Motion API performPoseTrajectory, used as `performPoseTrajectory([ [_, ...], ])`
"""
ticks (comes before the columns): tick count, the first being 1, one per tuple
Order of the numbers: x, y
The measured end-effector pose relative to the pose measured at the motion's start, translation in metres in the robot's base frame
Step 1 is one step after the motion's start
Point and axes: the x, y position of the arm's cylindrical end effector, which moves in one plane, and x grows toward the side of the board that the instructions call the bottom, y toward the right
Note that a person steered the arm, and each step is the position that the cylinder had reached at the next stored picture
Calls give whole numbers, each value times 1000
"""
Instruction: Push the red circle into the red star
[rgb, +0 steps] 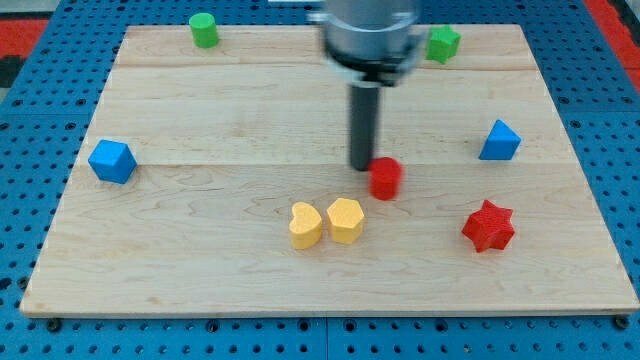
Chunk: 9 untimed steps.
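1. The small red circle block (385, 178) sat near the middle of the pale wooden table (200, 270), up and to the view's left of the red star block (488, 226), clearly apart from it.
2. My tip (361, 166) was right at the circle's left edge, apparently touching!
3. The end effector was a bare rod: no jaws, nothing grasped.
4. Two yellow blocks, a heart (305, 225) and a hexagon-like one (345, 219), stood close together just below.
5. Farther out stood a blue triangle (499, 141), a blue cube (111, 161), a green cylinder (204, 30) and a green block (442, 43).
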Motion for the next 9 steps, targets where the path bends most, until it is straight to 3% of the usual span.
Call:
performPoseTrajectory([
  [2,0,-35],
  [9,3,-31],
])
